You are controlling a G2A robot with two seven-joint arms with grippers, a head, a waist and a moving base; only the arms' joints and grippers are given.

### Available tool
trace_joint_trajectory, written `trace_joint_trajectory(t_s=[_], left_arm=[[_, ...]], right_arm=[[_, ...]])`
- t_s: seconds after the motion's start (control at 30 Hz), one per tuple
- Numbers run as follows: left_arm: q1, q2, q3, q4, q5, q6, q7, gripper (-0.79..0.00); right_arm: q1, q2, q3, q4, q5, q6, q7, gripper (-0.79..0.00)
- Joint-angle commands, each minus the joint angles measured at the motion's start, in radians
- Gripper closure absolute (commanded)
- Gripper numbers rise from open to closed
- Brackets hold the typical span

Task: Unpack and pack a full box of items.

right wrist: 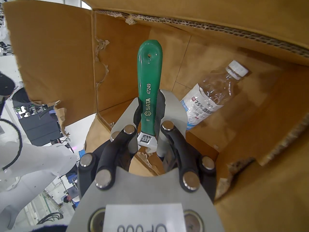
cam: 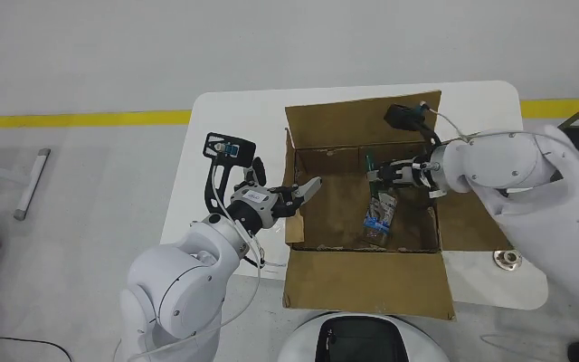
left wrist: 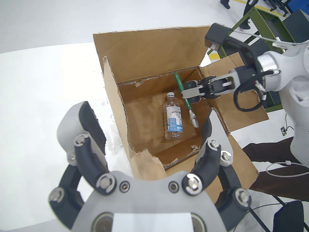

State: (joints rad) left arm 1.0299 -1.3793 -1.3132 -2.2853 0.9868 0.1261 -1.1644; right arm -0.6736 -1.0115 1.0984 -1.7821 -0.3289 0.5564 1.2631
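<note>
An open cardboard box (cam: 312, 122) stands on the white table (cam: 240, 113), flaps spread outward. On its floor lies a clear plastic bottle (cam: 381, 218) (left wrist: 172, 115) (right wrist: 212, 95) with a white cap and a blue and white label. My right gripper (cam: 378, 173) (left wrist: 190, 94) (right wrist: 148, 112) hangs inside the box over the bottle, shut on a green-handled wrench (left wrist: 184, 92) (right wrist: 149, 85) whose metal head points down. My left gripper (cam: 312, 188) (left wrist: 149, 121) is open with nothing between its fingers, just outside the box's left wall.
A small round metal fitting (cam: 510, 261) sits in the table at the right, beyond the box's right flap (cam: 470, 217). The front flap (cam: 366, 282) lies flat toward the table's near edge. The torn left wall (left wrist: 115, 112) stands between my left gripper and the box interior.
</note>
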Motion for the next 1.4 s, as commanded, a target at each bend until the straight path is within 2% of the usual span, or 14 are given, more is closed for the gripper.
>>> trace_joint_trajectory(t_s=[0.0,0.3,0.33,0.37,0.4,0.43,0.47,0.8,0.97,1.37], left_arm=[[0.0,0.0,0.0,0.0,0.0,0.0,0.0,-0.785],[0.0,0.0,0.0,0.0,0.0,0.0,0.0,-0.785],[0.0,0.0,0.0,0.0,0.0,0.0,0.0,-0.785],[0.0,0.0,0.0,0.0,0.0,0.0,0.0,-0.785],[0.0,0.0,0.0,0.0,0.0,0.0,0.0,-0.785],[0.0,0.0,0.0,0.0,0.0,0.0,0.0,-0.785],[0.0,0.0,0.0,0.0,0.0,0.0,0.0,-0.785],[0.0,0.0,0.0,0.0,0.0,0.0,0.0,-0.785],[0.0,0.0,0.0,0.0,0.0,0.0,0.0,-0.785],[0.0,0.0,0.0,0.0,0.0,0.0,0.0,-0.785]], right_arm=[[0.004,-0.007,-0.039,0.014,-0.006,0.035,-0.035,0.0],[-0.007,-0.026,-0.137,0.078,-0.001,0.118,-0.117,-0.003],[-0.005,-0.027,-0.147,0.087,-0.007,0.118,-0.117,-0.172],[-0.001,-0.027,-0.155,0.092,-0.008,0.116,-0.115,-0.283],[0.003,-0.028,-0.16,0.1,-0.004,0.112,-0.112,-0.345],[0.007,-0.028,-0.165,0.106,0.0,0.108,-0.107,-0.628],[0.013,-0.027,-0.169,0.108,0.003,0.099,-0.099,-0.785],[0.057,0.006,-0.192,0.095,-0.081,0.002,-0.002,-0.785],[0.088,0.02,-0.214,0.111,-0.061,-0.048,0.049,-0.785],[0.212,0.012,-0.397,0.233,-0.013,-0.069,0.07,-0.785]])
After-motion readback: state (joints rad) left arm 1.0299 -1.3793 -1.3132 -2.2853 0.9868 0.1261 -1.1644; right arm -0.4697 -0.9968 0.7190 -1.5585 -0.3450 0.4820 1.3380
